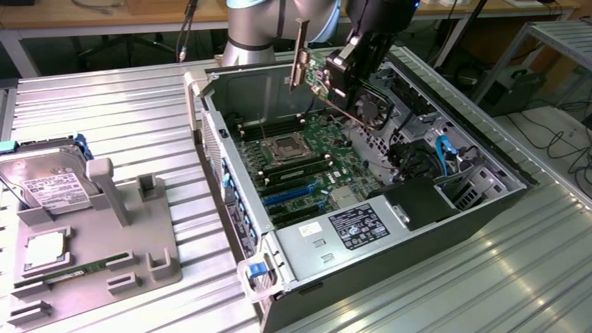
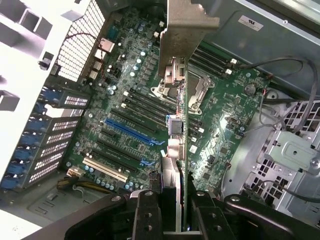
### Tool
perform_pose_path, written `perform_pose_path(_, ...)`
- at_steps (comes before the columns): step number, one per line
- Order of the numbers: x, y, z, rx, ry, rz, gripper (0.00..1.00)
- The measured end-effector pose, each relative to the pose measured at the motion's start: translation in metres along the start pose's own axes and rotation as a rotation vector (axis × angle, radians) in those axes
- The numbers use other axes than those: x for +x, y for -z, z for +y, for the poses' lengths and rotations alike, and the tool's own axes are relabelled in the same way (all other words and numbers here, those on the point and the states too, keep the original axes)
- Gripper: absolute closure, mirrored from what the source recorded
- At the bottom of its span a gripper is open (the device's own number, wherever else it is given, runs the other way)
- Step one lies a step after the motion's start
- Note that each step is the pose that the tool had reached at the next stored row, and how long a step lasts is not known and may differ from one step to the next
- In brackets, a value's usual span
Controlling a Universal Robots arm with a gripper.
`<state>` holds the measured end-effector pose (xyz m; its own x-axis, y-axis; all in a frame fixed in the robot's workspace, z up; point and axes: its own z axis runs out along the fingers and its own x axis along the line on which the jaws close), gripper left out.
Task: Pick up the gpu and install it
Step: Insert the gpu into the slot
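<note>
Clearly the gripper is clamped on the gpu. In the wrist view its two black fingers sit on either side of the card's thin edge, narrow rather than wide. The card hangs tilted in the air over the far end of the open computer case, apart from the motherboard below. Its fan faces the exterior camera and its silver bracket stands out toward the exterior view's left.

The likeliest trouble, as I judge it, is the tilt. A card that meets the board at a slant could jam one corner into the blue expansion slot (or miss it and land on the black slots beside it). The bracket could also catch on the case's rear wall, where the slot openings look tight. Since the hold is on a thin card, any such knock might twist it between the fingers. The loose cables near the drive cage seem well clear.

Several things cannot be read. The card's connector edge is not visible, so its alignment with any slot is uncertain. From the wrist the gpu shows edge-on, with the bracket covering part of the board beyond. How deep the fingers bite is hidden by the gripper's body. The arm is cut off at the frame's top.
</note>
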<state>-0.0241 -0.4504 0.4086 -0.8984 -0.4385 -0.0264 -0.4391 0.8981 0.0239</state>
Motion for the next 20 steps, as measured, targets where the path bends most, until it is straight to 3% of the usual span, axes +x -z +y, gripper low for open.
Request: perform_pose_path(20, 0.0, 0.0, 0.0, -0.0015, 0.058, 0.0014, 0.72)
